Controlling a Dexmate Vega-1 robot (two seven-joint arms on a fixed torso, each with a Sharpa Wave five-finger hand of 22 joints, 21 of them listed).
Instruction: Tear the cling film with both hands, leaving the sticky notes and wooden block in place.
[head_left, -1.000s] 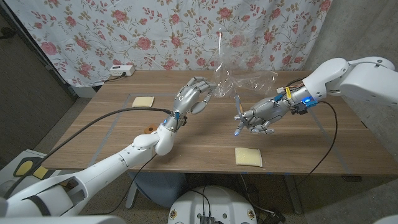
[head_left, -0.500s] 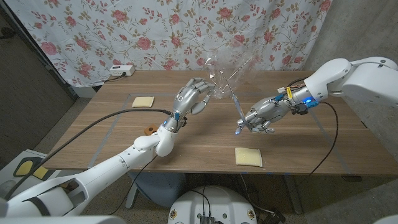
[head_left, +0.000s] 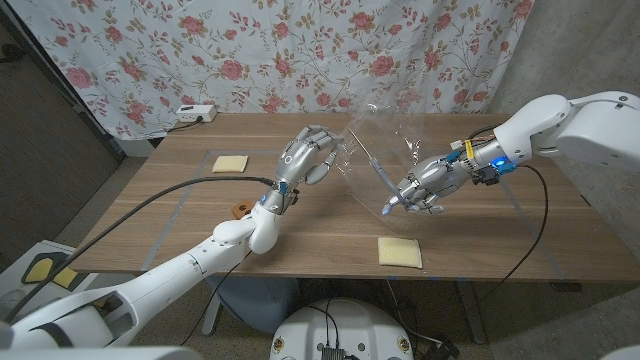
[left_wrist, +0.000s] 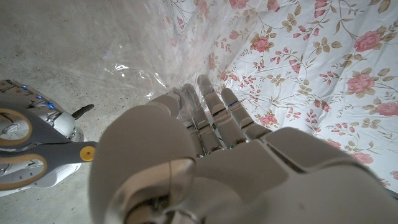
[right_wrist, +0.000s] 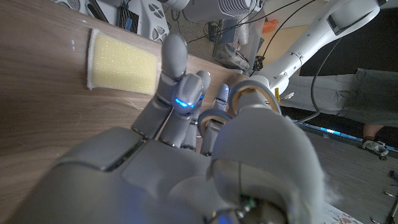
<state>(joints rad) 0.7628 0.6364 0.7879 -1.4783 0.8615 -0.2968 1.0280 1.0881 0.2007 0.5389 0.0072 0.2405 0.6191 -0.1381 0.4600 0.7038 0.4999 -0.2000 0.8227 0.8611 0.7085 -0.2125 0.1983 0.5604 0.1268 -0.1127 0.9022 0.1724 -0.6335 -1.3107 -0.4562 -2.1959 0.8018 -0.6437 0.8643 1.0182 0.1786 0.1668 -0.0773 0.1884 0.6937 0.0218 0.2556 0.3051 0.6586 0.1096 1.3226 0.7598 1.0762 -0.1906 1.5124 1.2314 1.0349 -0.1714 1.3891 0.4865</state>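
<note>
Between my two raised hands, above the counter (head_left: 190, 215), the cling film (head_left: 385, 135) stretches as a clear, wrinkled sheet. My left hand (head_left: 308, 155) holds its near edge with fingers curled in around the bunched plastic; from my left wrist I see my fingers (left_wrist: 205, 118) closed into the crinkled film (left_wrist: 143, 68), which fans away from them toward the flowered curtain (left_wrist: 323, 74). My right hand (head_left: 420, 185) holds a pair of scissors, fingers in the handle loops, a blue light glowing at its fingertips. From my right wrist I see those fingers (right_wrist: 186, 99) drawn tight in a fist over the wood.

Just below my right hand, toward my body, a pad of yellow sticky notes (head_left: 400, 252) lies on the counter; the same pad (right_wrist: 121, 62) sits just past my right fingertips in the wrist picture. Well out beyond my left hand, on its outer side, a second sticky note pad (head_left: 230, 163) rests on the wood. Down beside my left forearm, a small wooden block (head_left: 239, 208) sits on the counter, partly hidden by the arm itself. A white power strip (head_left: 195, 113) lies at the far edge of the counter against the curtain.
</note>
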